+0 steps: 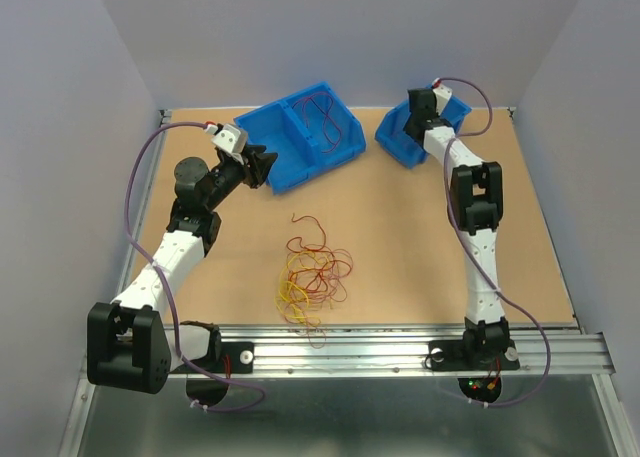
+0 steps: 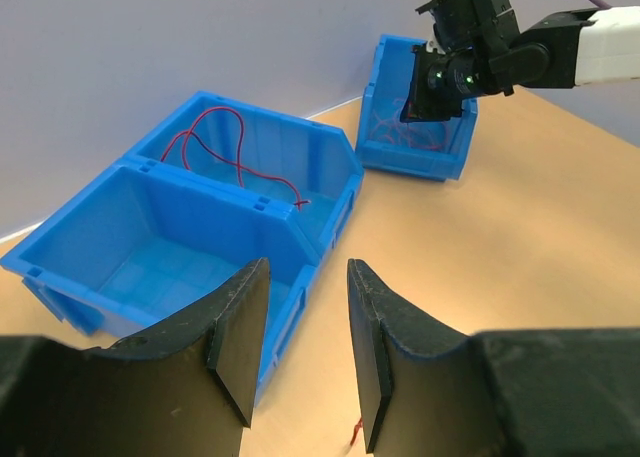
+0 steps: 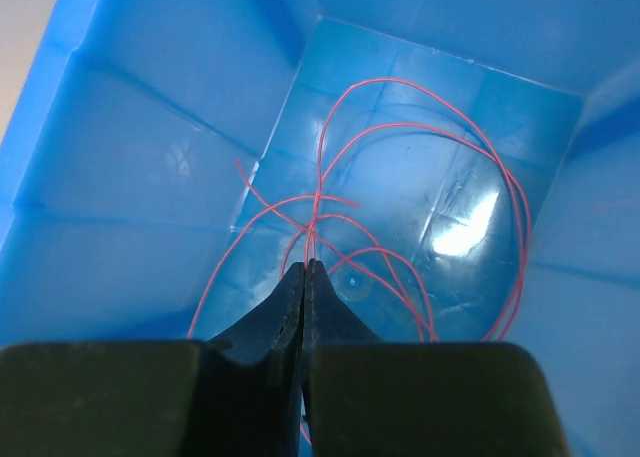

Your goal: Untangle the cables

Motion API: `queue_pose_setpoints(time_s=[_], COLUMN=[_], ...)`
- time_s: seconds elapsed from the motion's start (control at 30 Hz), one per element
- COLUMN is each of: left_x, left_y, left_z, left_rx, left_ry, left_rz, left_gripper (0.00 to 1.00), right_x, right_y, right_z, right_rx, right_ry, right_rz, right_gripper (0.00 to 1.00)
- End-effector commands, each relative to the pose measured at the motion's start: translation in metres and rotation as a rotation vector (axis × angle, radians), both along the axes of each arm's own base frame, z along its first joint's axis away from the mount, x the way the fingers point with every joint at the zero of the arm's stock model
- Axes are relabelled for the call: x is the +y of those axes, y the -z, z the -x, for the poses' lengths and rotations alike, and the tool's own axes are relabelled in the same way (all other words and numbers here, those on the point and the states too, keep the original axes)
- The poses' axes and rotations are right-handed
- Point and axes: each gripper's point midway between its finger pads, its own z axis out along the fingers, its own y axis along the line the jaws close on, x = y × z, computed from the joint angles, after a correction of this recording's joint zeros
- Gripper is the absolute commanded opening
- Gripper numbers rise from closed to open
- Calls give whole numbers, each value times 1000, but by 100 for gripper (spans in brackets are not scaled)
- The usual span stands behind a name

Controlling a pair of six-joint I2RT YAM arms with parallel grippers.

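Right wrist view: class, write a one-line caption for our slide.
Right gripper, shut on a thin red cable looped inside a blue bin.

The workspace was enclosed on three sides by plain, matt panels of pale grey-lilac: a back wall (image 1: 340, 37), a left wall (image 1: 50, 177) and a right wall (image 1: 600, 177), all lit softly and evenly, so that only faint shadows were cast. A tan, wood-coloured table top (image 1: 400, 237) was laid between them, edged with a thin light strip along its far and side borders. A ribbed aluminium rail (image 1: 380, 339) was fixed across its near edge, and a dull grey metal sheet (image 1: 350, 422) was seen below that.
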Motion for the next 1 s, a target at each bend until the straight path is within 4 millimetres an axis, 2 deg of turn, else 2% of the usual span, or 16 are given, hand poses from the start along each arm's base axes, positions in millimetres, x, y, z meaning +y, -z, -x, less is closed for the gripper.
queue_pose_setpoints(time_s=[0.0, 0.07, 0.1, 0.13, 0.17, 0.2, 0.43, 0.5, 0.63, 0.7, 0.73, 0.8, 0.83, 0.87, 0.93, 0.97], left_x=[0, -1, -1, -2, -2, -3, -5, -5, -10, -13, -16, -18, -17, -18, -20, -22], left_y=[-44, -44, -44, -43, -43, -43, -44, -43, -38, -33, -29, -18, -6, 1, 17, 22], left_z=[7, 9, 9, 9, 9, 9, 11, 11, 10, 7, 7, 5, 4, 4, 6, 9], left_rx=[-126, -128, -127, -125, -125, -123, -123, -123, -103, -99, -92, -72, -53, -41, -14, -10], left_ry=[12, 17, 20, 26, 29, 32, 44, 46, 64, 79, 98, 114, 117, 124, 143, 164], left_rz=[10, 10, 10, 8, 8, 9, 7, 6, 2, -34, -47, -83, -119, -135, -179, -194], left_gripper=[48, 48, 48, 49, 49, 49, 57, 59, 64, 65, 66, 67, 68, 70, 72, 74], right_x=[-11, -12, -12, -12, -12, -14, -14, -14, -4, 12, 30, 72, 92, 129, 160, 189], right_y=[-69, -88, -89, -94, -97, -112, -146, -150, -177, -166, -177, -170, -149, -159, -150, -124], right_z=[8, 13, 17, 20, 22, 25, 40, 44, 60, 73, 83, 96, 112, 130, 159, 189], right_rx=[-76, -85, -80, -82, -83, -105, -141, -144, -181, -154, -171, -159, -109, -127, -108, -49], right_ry=[4, -9, -14, -17, -18, -15, -28, -33, -63, -115, -155, -327, -405, -538, -628, -703], right_rz=[37, 48, 51, 52, 53, 52, 51, 43, 7, -61, -98, -165, -189, -207, -162, -114], right_gripper=[1, 3, 25, 38, 41, 44, 53, 67, 72, 72, 72, 72, 72, 72, 73, 74])
